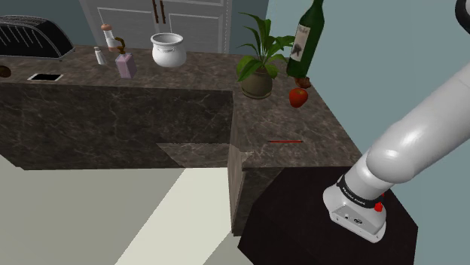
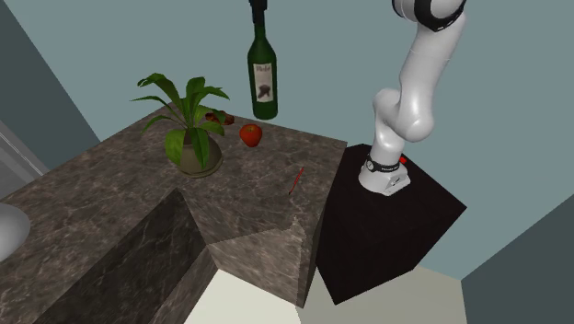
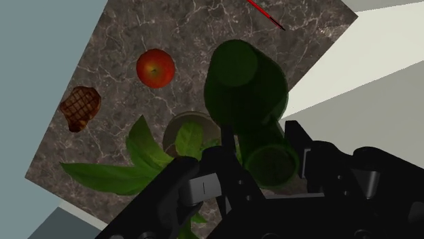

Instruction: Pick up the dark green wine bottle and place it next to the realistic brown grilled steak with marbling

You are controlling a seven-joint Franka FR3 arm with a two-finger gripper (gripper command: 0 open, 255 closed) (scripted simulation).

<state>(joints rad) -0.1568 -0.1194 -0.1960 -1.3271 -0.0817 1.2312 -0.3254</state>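
A dark green wine bottle (image 2: pixel 264 74) with a pale label hangs upright over the far corner of the marbled countertop (image 2: pixel 138 212). My gripper (image 2: pixel 260 11) is shut on its neck from above. In the wrist view the black fingers (image 3: pixel 224 166) clasp the bottle's neck (image 3: pixel 272 166), and the bottle's body (image 3: pixel 244 81) points down at the counter. The brown grilled steak (image 3: pixel 80 107) lies on the counter beyond a red round fruit (image 3: pixel 155 68). In the shoulder view the bottle (image 1: pixel 305 41) stands just above the steak (image 1: pixel 303 81).
A potted green plant (image 1: pixel 258 64) stands close beside the bottle, and the red fruit (image 1: pixel 299 96) lies in front of it. A thin red stick (image 1: pixel 286 141) lies nearer the stand (image 1: pixel 324 226). A white pot (image 1: pixel 168 50), small bottles and a toaster (image 1: pixel 30 38) sit on the far counter.
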